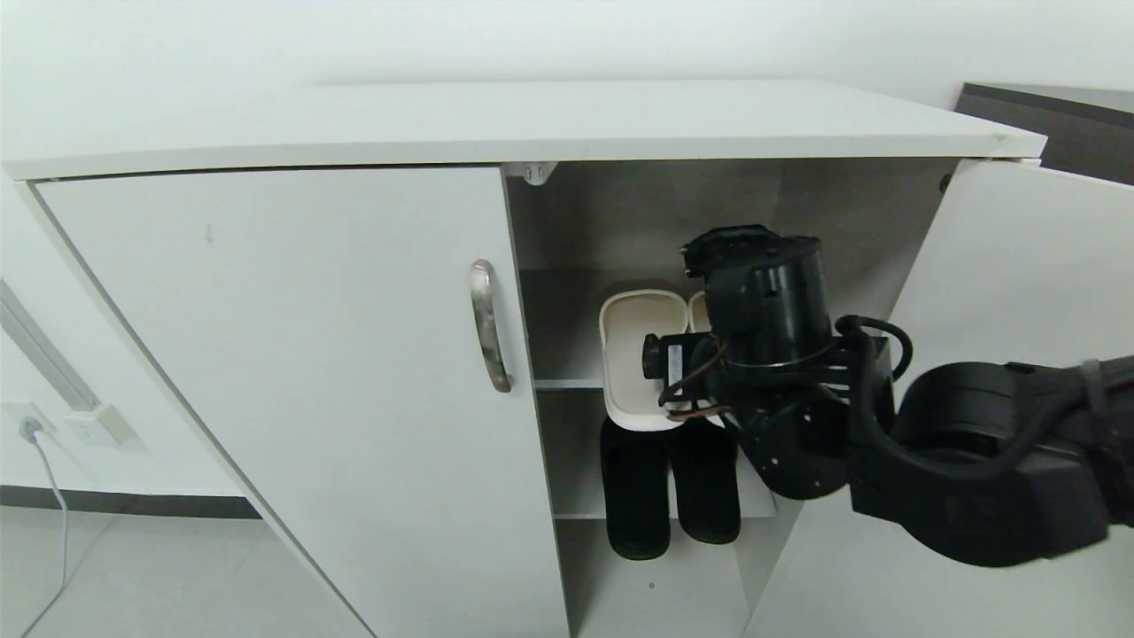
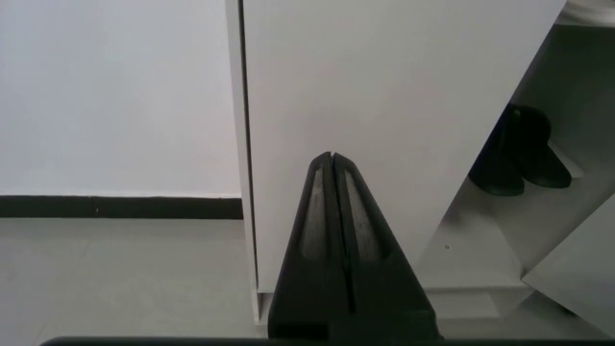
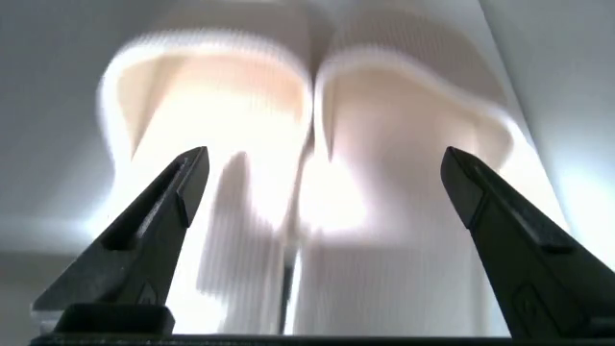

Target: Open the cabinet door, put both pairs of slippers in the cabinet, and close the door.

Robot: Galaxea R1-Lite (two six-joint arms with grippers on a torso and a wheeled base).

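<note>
Inside the cabinet [image 1: 549, 124], on its upper shelf [image 1: 567, 384], we see the white slippers [image 1: 633, 354] lying side by side, their near ends jutting past the shelf's front edge. Below them, on the cabinet's lower shelf [image 1: 576, 516], the black slippers [image 1: 669, 487] also lie as a pair and overhang the front edge in the same way. The cabinet's right door [image 1: 1001, 292] stands swung open. Its left door [image 1: 283, 354] is closed, with the metal handle [image 1: 487, 326] upright near the door's inner edge.

Our right arm [image 1: 780, 354] is in the cabinet's open half at the level of the upper shelf, and it covers part of the right-hand white slipper. The right gripper [image 3: 325, 159] has its jaws spread wide, one to each side of the white pair. They grip nothing, and we cannot tell whether they touch the slippers.

Our left gripper [image 2: 332, 163] hangs low in front of the cabinet's closed left door, apart from it, with its jaws pressed together and nothing between them. Beyond that door's edge, the black slippers show through the cabinet's open side.
</note>
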